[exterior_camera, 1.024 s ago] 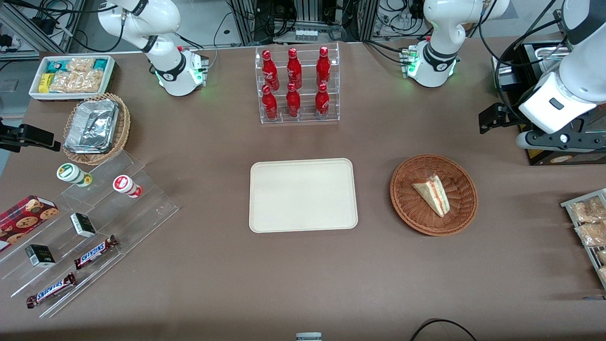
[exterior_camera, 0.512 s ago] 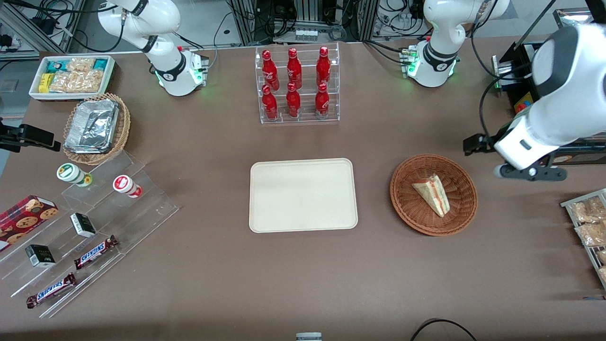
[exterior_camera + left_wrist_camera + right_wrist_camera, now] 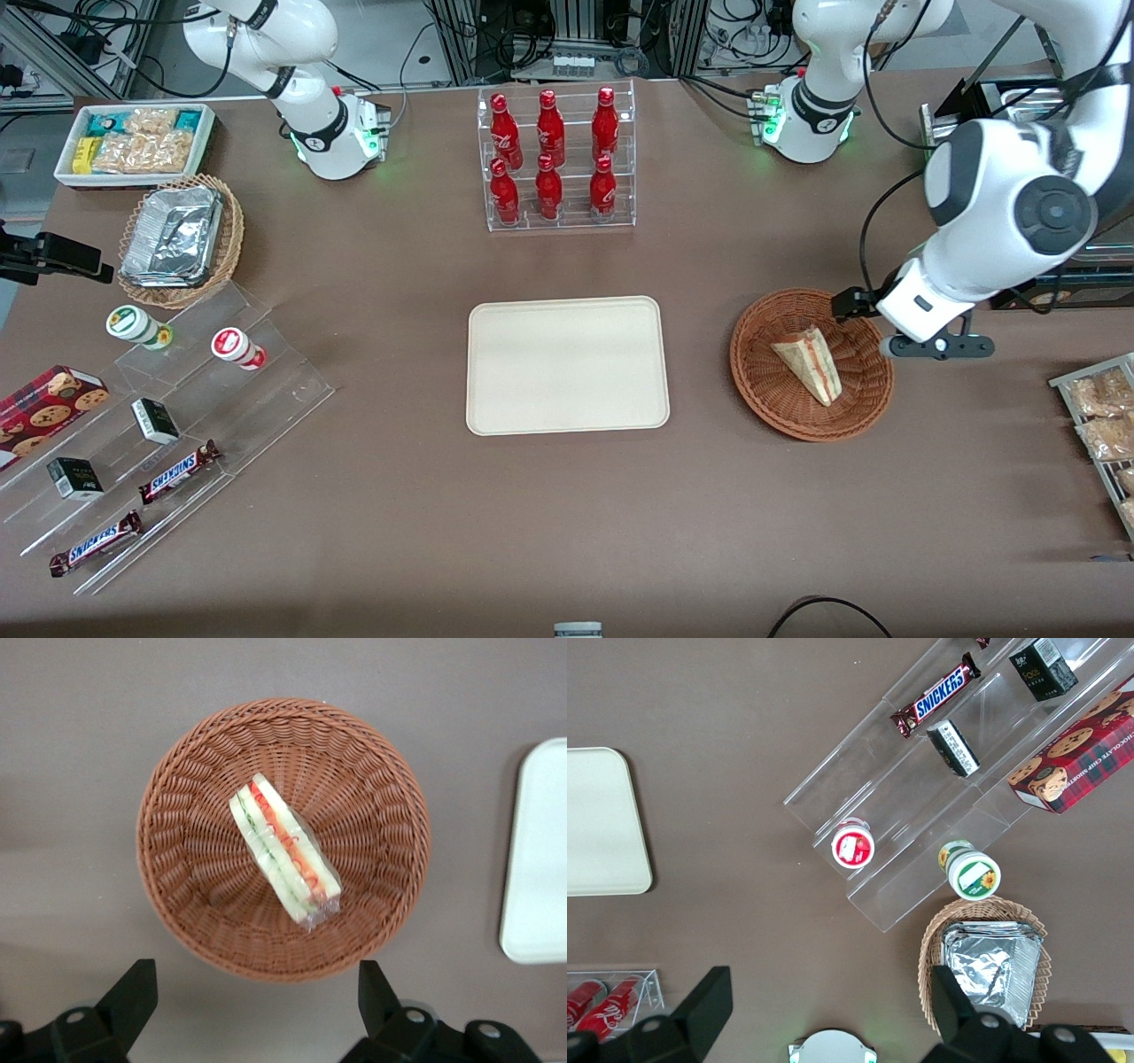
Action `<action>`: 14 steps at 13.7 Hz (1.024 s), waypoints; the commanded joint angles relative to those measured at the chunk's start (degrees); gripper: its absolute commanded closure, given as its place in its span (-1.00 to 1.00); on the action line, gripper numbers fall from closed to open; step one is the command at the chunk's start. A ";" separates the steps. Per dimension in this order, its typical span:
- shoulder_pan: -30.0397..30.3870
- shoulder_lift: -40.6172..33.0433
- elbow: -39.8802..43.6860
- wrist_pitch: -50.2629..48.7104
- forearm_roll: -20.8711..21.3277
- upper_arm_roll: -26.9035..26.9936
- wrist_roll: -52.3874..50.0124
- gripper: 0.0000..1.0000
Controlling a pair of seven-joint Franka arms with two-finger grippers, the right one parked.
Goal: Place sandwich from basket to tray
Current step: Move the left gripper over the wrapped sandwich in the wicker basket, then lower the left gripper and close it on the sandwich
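The sandwich (image 3: 808,361), a pale wedge with red and green filling, lies in the middle of the reddish-brown wicker basket (image 3: 762,390). The cream tray (image 3: 567,365) sits bare beside the basket, toward the parked arm's end. My left gripper (image 3: 917,312) hovers high over the basket's rim on the working arm's side. In the left wrist view the sandwich (image 3: 283,859) lies wrapped in clear film inside the basket (image 3: 186,868), and an edge of the tray (image 3: 536,859) shows. The gripper (image 3: 255,1001) is open wide with nothing between its fingers, just off the basket's rim.
A clear rack of red bottles (image 3: 556,159) stands farther from the camera than the tray. A wire rack of snack packets (image 3: 1103,416) sits at the working arm's end. A tan basket with foil containers (image 3: 177,235), a white bin (image 3: 133,142) and acrylic steps with snacks (image 3: 177,416) lie toward the parked arm's end.
My left arm has swung in from the table's end and come down toward the basket. The sandwich, basket and tray have not moved.
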 commanded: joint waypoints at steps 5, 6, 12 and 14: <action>-1.08 -2.64 -11.23 13.65 -0.09 -0.77 -22.91 -1.00; -1.61 -1.85 -11.23 14.79 -0.09 -0.69 -26.69 -1.00; -4.43 1.49 -11.40 18.14 3.16 -0.77 -38.68 -1.00; -4.17 1.49 -12.28 19.27 3.16 -0.60 -39.47 -1.00</action>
